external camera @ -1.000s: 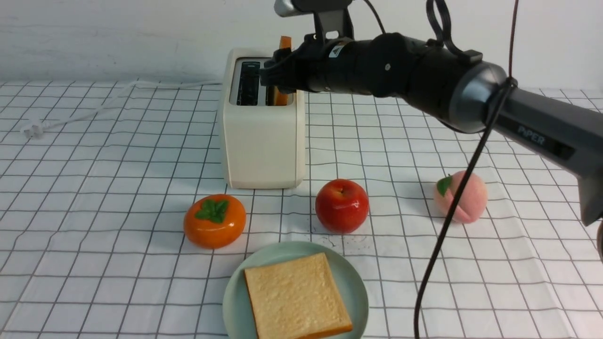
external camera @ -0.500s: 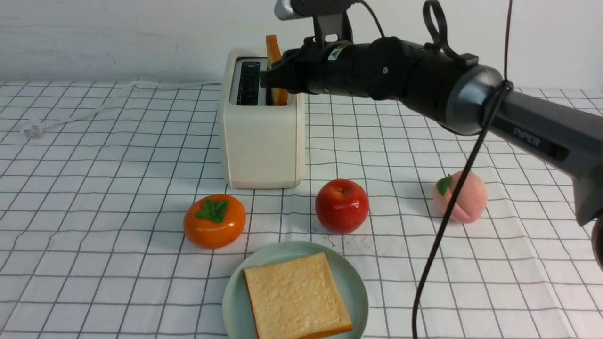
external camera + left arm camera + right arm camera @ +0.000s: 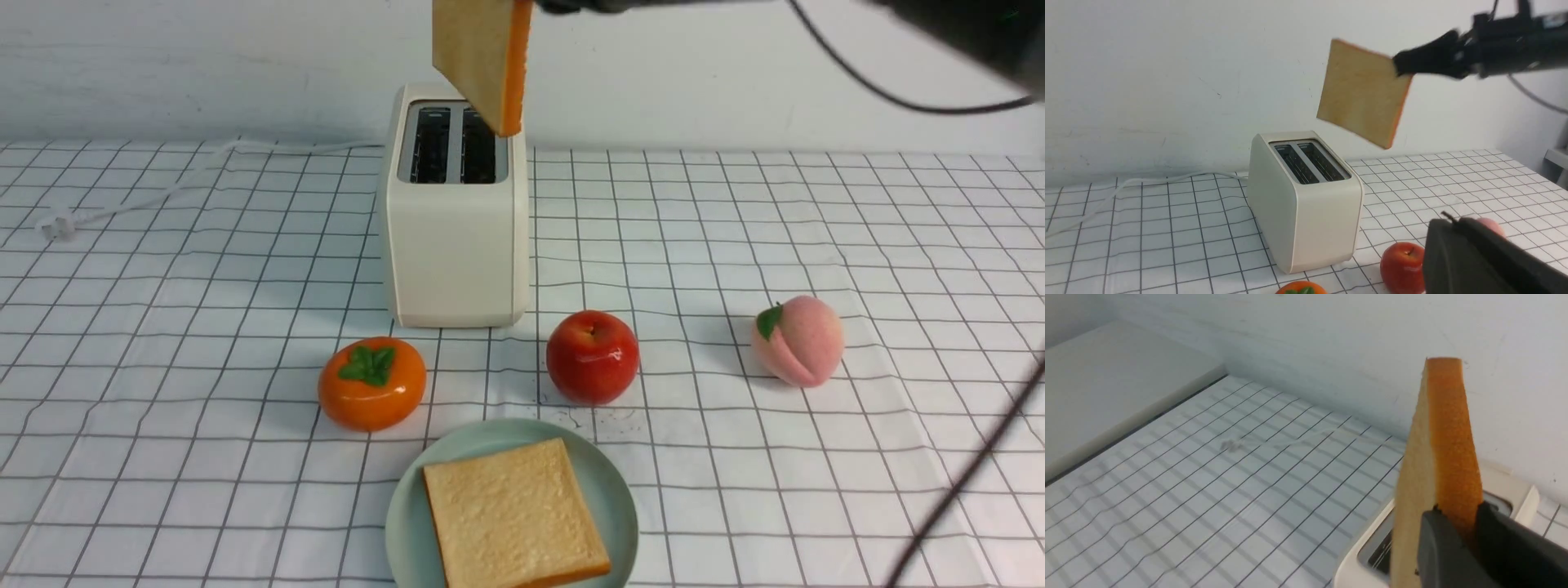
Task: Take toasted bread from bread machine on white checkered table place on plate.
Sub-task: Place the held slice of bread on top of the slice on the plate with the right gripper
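The white checkered table (image 3: 163,327) fills the lower three quarters of your front view. The bread machine (image 3: 454,245) stands upright at upper centre, both top slots dark. At bottom centre the plate (image 3: 611,482) carries one toasted bread slice (image 3: 510,518) lying flat. The second toasted bread slice (image 3: 478,57) hangs tilted at the top edge, above the machine and clear of it. Your right gripper (image 3: 1404,67) is clamped across its orange crust, jaws closed to the slice's thickness. Between machine and plate sit a persimmon (image 3: 371,382) and an apple (image 3: 593,356), with a peach (image 3: 798,340) at centre right. Your left gripper (image 3: 1474,261) shows only as a dark shape in the lower right of its wrist view, and it is shut on nothing.
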### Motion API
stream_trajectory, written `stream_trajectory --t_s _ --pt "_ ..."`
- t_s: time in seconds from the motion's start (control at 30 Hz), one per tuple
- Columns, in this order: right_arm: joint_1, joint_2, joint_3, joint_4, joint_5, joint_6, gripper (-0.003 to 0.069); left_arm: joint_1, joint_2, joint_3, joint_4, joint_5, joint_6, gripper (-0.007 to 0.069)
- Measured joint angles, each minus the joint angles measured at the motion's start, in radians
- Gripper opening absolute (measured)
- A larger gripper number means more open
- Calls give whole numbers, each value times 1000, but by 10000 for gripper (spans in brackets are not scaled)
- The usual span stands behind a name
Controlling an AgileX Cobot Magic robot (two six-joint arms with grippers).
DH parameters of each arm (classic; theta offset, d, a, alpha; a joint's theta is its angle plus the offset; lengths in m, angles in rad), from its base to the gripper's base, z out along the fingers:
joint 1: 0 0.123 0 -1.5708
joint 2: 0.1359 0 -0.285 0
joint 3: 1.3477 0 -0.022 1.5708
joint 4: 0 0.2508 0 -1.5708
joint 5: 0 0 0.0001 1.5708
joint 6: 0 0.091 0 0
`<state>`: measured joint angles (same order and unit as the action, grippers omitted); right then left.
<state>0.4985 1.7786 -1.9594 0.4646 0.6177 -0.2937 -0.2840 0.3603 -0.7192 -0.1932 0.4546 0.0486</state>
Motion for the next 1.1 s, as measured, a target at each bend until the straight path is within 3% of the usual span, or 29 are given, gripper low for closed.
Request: stream_trajectory --t_s 0.17,0.3,0.43,0.63,0.77,0.83,0.93,1.1 --pt "-41 -144 5 4 364 20 101 0 0 0 -8 76 0 -13" --pt "-85 -223 60 19 528 23 101 0 0 0 -20 152 0 -13" --pt "-161 -325 206 25 567 23 101 0 0 0 -34 214 0 -13" --pt "-304 -497 570 102 479 17 101 0 0 0 -38 271 0 -13" --pt "-306 -512 783 357 406 -133 101 0 0 0 -40 280 0 -13" --pt "-262 -464 881 581 392 -300 101 0 0 0 -43 281 0 -13" --pt "-187 -373 940 796 361 -480 97 0 0 0 -53 282 0 -13" --pt "-103 -225 943 921 265 -615 97 0 0 0 -57 286 -1 -13"
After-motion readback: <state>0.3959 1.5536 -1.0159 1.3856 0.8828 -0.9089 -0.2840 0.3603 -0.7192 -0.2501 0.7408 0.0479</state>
